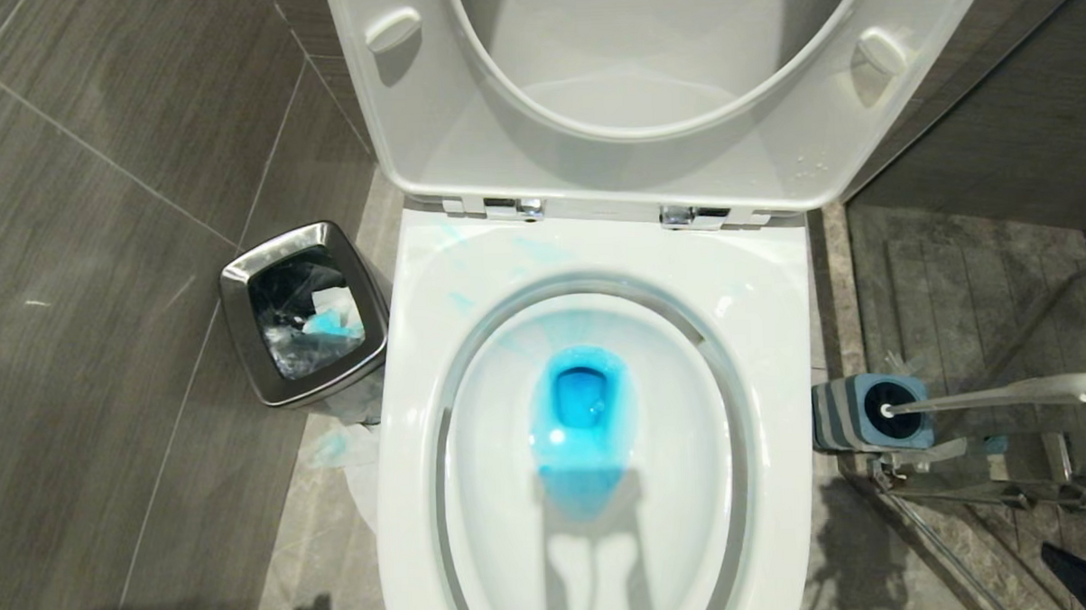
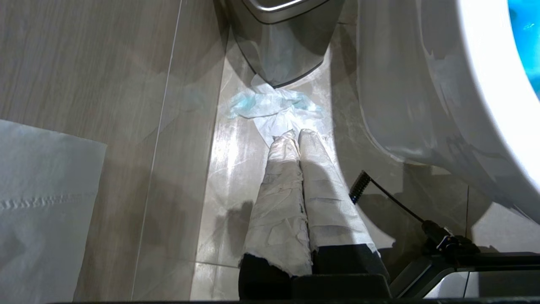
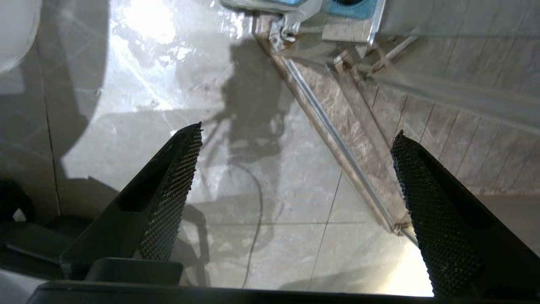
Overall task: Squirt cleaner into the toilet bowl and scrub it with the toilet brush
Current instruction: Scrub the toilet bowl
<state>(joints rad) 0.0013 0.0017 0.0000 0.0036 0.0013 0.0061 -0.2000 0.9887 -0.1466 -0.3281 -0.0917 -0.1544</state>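
- Cleaner [image 1: 581,403] is already tinting the water at the centre of the toilet bowl [image 1: 779,351]; the toilet brush [image 1: 998,395] is standing in its holder [image 1: 863,413] at the bowl's three o'clock.
- Right gripper [image 3: 295,202] is hanging over the floor tiles [image 3: 236,139], jaws spread wide and empty; the brush's slim leaning handle risks slipping, or its holder tipping against the glass door rail [image 3: 337,139].
- Left gripper [image 2: 300,139], fingers pressed together, is idling near the tissue [image 2: 270,105].

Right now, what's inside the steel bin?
The steel bin holds a dark liner, with white tissue and blue-stained tissue on top. Anything beneath them is covered.
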